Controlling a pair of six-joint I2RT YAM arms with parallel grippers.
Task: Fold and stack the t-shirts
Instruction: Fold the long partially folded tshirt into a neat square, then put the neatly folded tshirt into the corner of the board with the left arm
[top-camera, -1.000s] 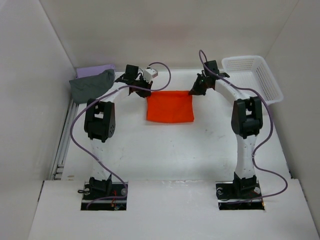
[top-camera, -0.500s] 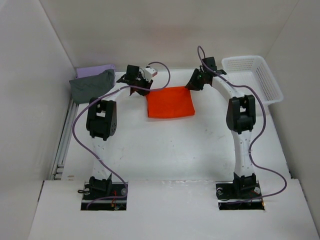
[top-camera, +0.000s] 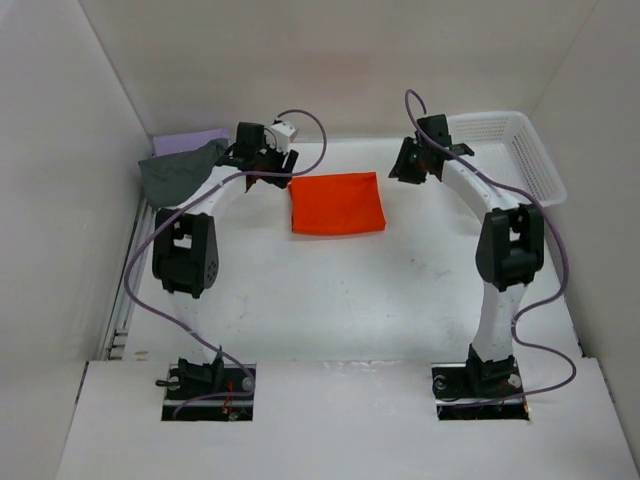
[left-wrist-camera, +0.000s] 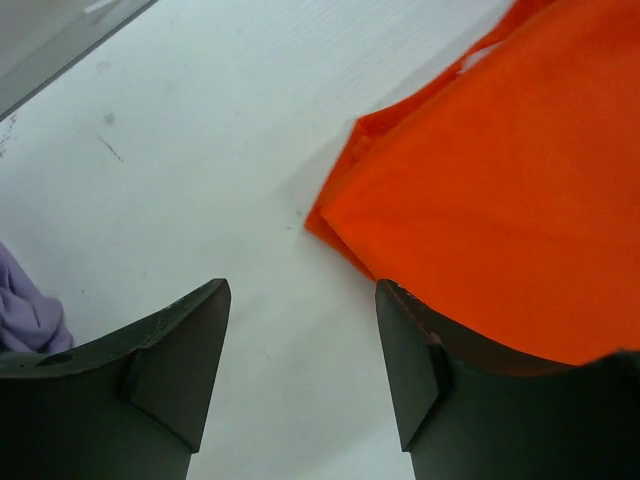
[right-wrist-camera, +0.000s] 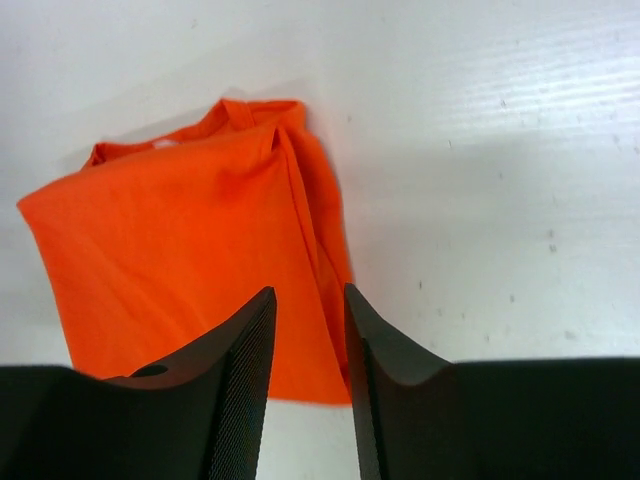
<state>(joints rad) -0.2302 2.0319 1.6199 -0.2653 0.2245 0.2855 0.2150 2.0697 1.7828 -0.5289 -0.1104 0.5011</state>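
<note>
Drawn back off the folded orange shirt (top-camera: 337, 203) at upper centre, left fingers (left-wrist-camera: 180, 350) now stand wide apart; right fingers (right-wrist-camera: 235, 380), withdrawn too, narrowly apart.

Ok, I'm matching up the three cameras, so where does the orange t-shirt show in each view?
Top external: orange t-shirt lies folded flat, at the centre of the picture's upper half.
Left wrist: orange t-shirt fills the upper right, one corner pointing left.
Right wrist: orange t-shirt sits left of centre.
Shared landmark: the white table around it.
</note>
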